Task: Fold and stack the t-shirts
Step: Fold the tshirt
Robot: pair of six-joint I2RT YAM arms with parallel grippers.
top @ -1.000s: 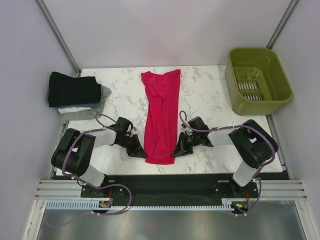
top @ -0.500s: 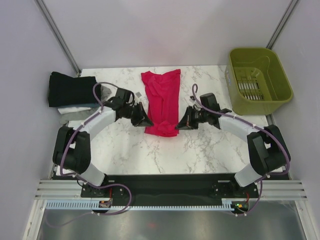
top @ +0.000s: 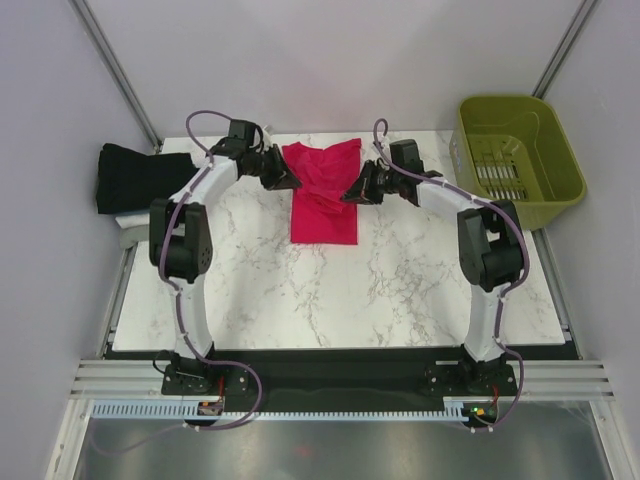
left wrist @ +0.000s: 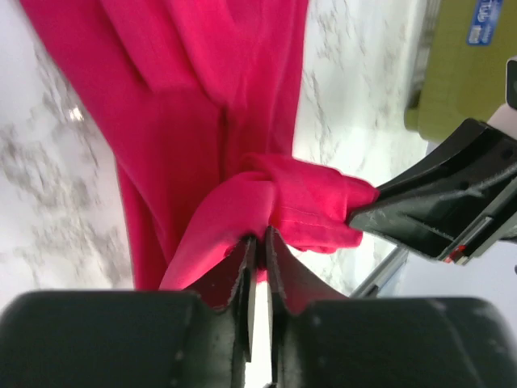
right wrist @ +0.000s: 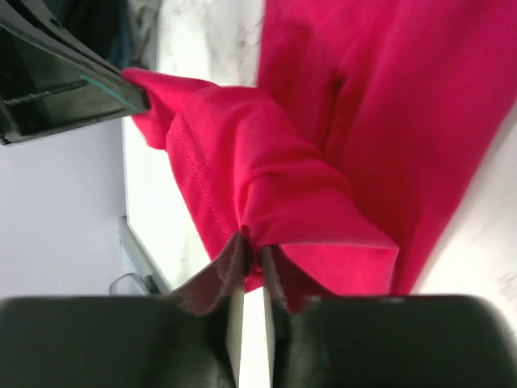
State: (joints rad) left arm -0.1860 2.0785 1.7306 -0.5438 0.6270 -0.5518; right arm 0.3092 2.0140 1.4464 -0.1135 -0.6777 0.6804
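Note:
The crimson-pink t-shirt (top: 324, 195) lies folded in half at the back middle of the marble table (top: 400, 290). My left gripper (top: 292, 180) is shut on its doubled-over hem at the left side, near the shirt's far end. My right gripper (top: 350, 193) is shut on the hem at the right side. In the left wrist view the pinched fold (left wrist: 266, 206) bunches just above my jaws; the right wrist view shows the same fold (right wrist: 266, 182). A stack of folded shirts, a black one (top: 135, 178) on top, sits at the back left.
An olive-green plastic basket (top: 517, 160) stands at the back right, on the table at its right edge. White and grey cloth (top: 135, 228) peeks out under the black shirt. Metal frame rails run along the back corners.
Both grippers carried the shirt's near hem from the table's front toward the back, folding the shirt over itself. The shirt now covers about half its earlier length.

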